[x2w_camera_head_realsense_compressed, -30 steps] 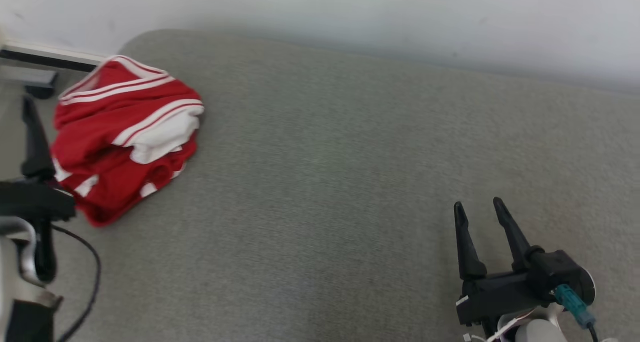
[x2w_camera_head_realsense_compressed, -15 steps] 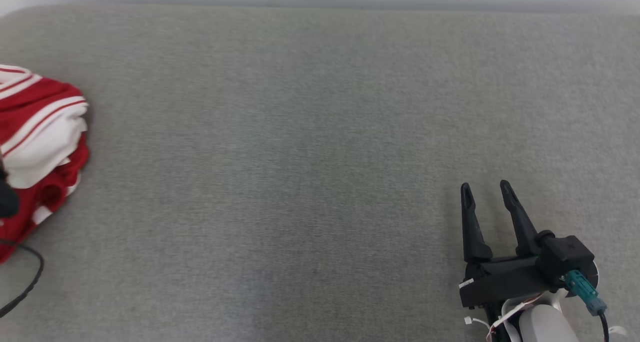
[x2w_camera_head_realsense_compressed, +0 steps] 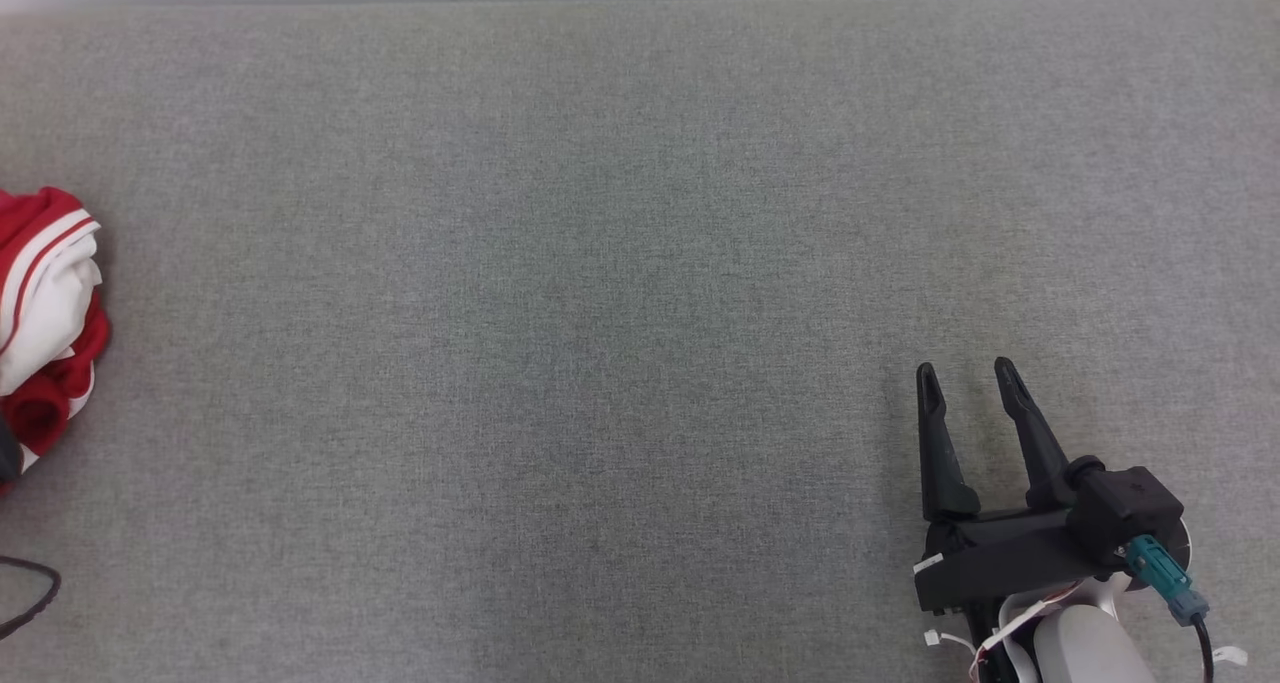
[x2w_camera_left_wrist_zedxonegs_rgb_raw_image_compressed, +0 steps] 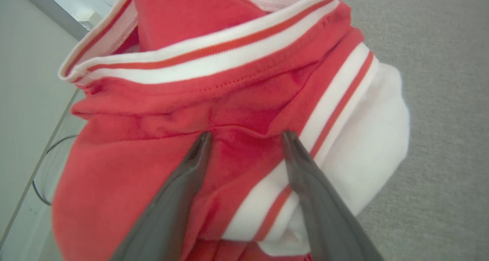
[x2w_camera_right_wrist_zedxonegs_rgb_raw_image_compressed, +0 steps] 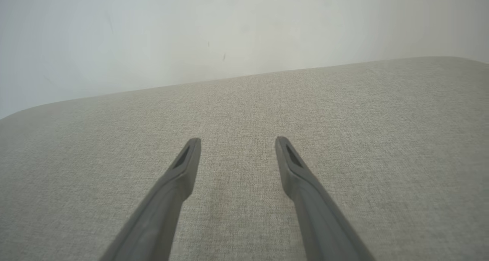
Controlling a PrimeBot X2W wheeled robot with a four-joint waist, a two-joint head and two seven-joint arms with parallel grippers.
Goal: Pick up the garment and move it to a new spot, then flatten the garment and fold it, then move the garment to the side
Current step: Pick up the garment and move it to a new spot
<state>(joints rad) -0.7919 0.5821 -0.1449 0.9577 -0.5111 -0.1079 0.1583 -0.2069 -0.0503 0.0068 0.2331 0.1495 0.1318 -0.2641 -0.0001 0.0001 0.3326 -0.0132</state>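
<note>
**Spotter:** Where's the garment?

**Operator:** The crumpled red fabric garment with white stripes [x2w_camera_head_realsense_compressed: 45,303] lies at the far left of the grey woven surface [x2w_camera_head_realsense_compressed: 600,263], close to its edge. My left gripper [x2w_camera_left_wrist_zedxonegs_rgb_raw_image_compressed: 246,136] is right on it. Its fingers are apart with the tips at a red fold, and nothing is pinched yet.

**Spotter:** And the right?

**Operator:** My right gripper [x2w_camera_head_realsense_compressed: 965,373] hovers over bare grey cloth with its fingers spread wide, well apart from the heap.

**Spotter:** What worries you?

**Operator:** Three things. If I close here, I may catch only the top layer — the rest would unroll and drag. The heap sits near the surface's edge, so a shove instead of a pinch could push it off. And the thin black cable [x2w_camera_head_realsense_compressed: 30,583] runs near the heap — I think it could snag on the lift.
</note>
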